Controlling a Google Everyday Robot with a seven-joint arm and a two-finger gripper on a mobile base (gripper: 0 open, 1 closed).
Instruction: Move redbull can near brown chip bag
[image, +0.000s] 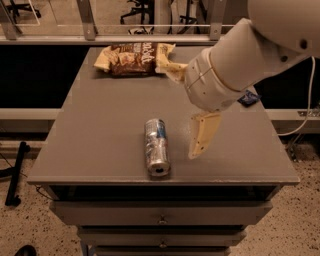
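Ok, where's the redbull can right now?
In the camera view the redbull can lies on its side near the table front edge, just left of the open claw; the brown chip bag sits at the far edge.

- redbull can (156, 146): silver with blue panels, shiny metal end.
- brown chip bag (134, 59): brown, pale yellow ends, white lettering.
- gripper (177, 112): cream fingers, spread apart above the table (100, 130), right of the can.
- table: plain grey.
- packet (248, 98): dark blue.
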